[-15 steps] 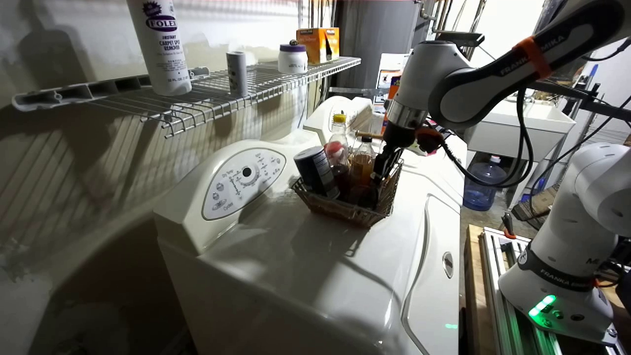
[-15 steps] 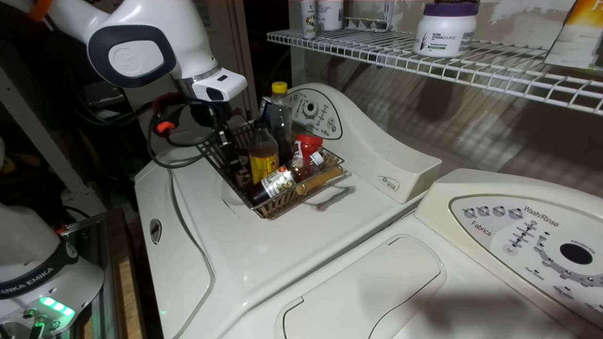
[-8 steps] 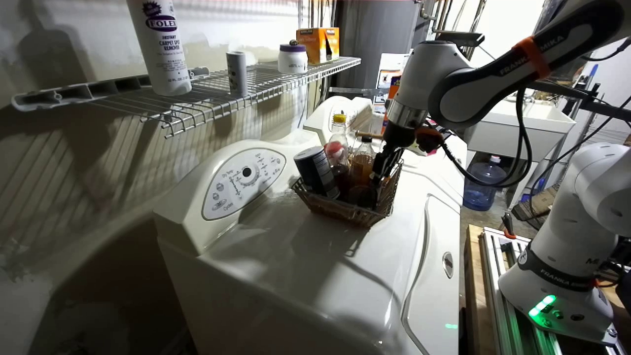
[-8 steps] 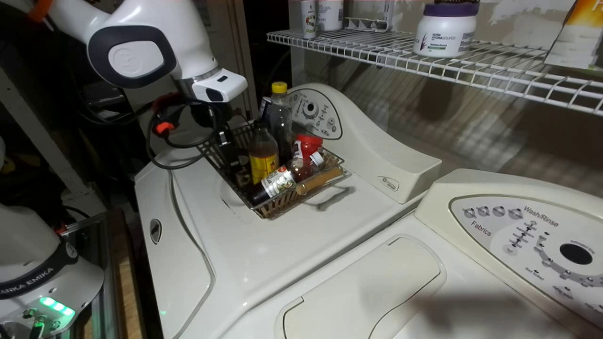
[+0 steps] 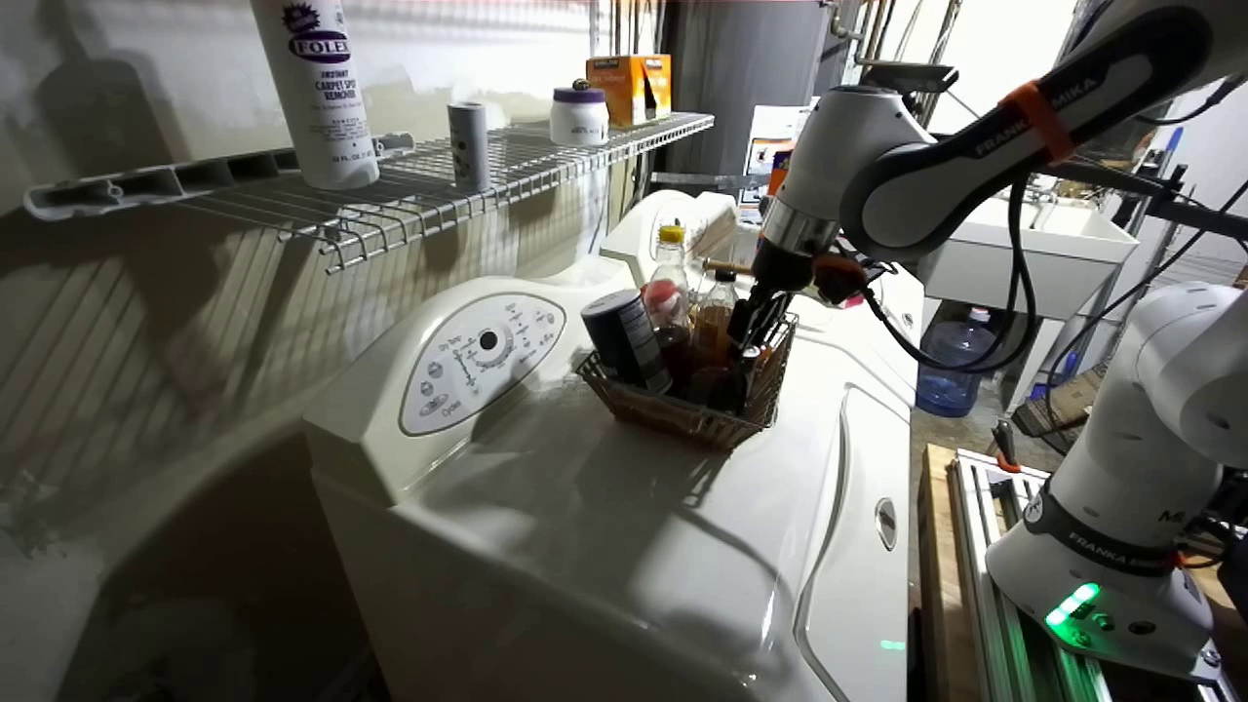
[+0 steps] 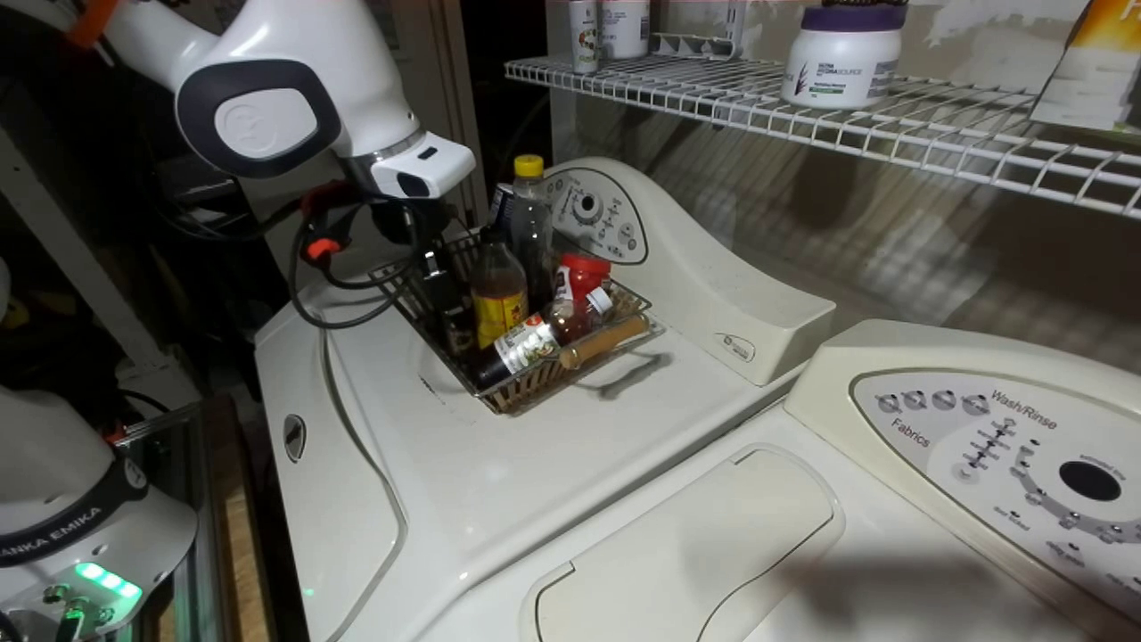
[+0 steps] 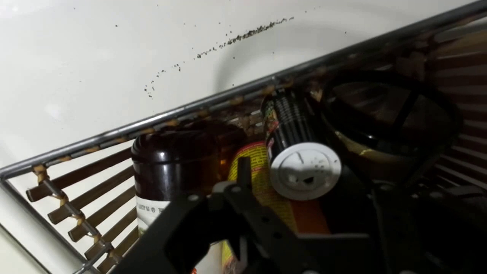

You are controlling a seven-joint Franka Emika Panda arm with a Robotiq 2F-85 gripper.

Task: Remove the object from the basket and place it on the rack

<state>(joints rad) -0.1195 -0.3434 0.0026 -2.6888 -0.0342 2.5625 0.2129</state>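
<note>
Inside the rectangular brown wicker basket (image 5: 668, 413), I saw a small white-lidded black cylindrical can (image 7: 300, 146). Close to it hung the black two-fingered pincer (image 5: 750, 338), spread wide.

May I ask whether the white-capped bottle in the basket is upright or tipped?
Tipped: in an exterior view, the white-capped bottle slants, its cap toward the picture's upper right.

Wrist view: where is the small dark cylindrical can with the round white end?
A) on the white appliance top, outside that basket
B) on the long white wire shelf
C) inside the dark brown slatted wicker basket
C: the wrist view shows the small dark can within the metal rim of the basket.
</note>
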